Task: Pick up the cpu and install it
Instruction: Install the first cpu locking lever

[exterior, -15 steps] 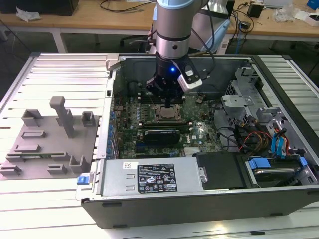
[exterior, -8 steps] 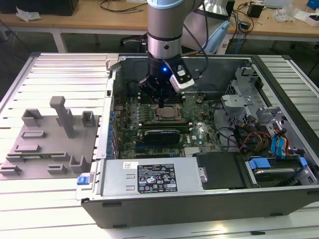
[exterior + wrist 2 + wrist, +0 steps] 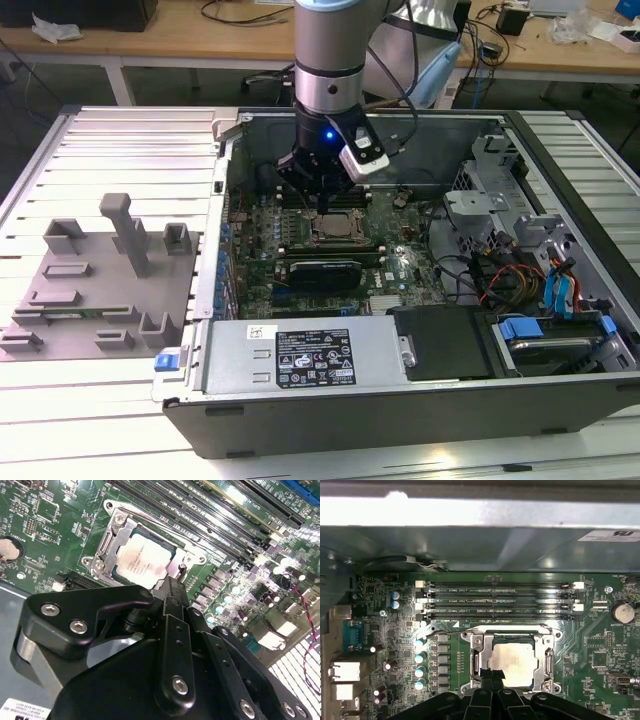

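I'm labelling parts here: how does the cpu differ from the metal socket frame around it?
The cpu is a solid flat square with a smooth pale top; the frame is an open bracket with a hole in the middle. The cpu sits inside, and the frame runs round its edges. The frame carries screws at its corners; the cpu's top has none. Both are silvery metal and lie flat on the motherboard.

Wooden benches point(image 3: 180, 42) behind (cables point(image 3: 240, 12) strewn), slatted tabletop point(image 3: 90, 400).
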Controlling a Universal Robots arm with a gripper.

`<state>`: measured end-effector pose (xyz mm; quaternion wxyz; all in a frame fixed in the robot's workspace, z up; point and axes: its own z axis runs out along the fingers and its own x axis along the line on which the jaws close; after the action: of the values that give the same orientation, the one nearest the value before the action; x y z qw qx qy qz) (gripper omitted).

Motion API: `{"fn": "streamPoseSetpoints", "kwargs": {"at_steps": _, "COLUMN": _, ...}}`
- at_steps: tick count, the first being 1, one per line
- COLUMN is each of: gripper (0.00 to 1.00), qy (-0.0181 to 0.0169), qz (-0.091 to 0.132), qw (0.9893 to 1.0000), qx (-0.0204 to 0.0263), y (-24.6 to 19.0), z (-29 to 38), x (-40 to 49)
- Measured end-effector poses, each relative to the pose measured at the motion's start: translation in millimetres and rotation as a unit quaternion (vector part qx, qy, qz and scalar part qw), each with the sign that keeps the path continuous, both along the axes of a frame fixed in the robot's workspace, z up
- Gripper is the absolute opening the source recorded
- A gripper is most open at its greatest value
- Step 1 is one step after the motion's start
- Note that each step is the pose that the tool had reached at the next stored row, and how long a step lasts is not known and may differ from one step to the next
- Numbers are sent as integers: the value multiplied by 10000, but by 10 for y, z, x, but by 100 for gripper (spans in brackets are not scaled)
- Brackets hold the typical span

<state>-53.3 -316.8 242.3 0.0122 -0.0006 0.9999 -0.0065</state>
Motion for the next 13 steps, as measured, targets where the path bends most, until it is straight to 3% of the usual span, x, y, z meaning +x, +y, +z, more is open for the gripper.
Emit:
{"fn": "streamPoseSetpoints", "kwargs": {"at_steps": 6, "gripper": 11, "qy": 1, "qz": 1, "qw": 10000, "qx": -1, "y": 0, "z": 21, "x": -22}}
{"fn": "streamPoseSetpoints", "kwargs": {"at_steps": 13, "gripper": 11, "qy": 0, "qz": 1, "qw": 10000, "qx": 3, "y": 2, "z": 20, "x": -283}}
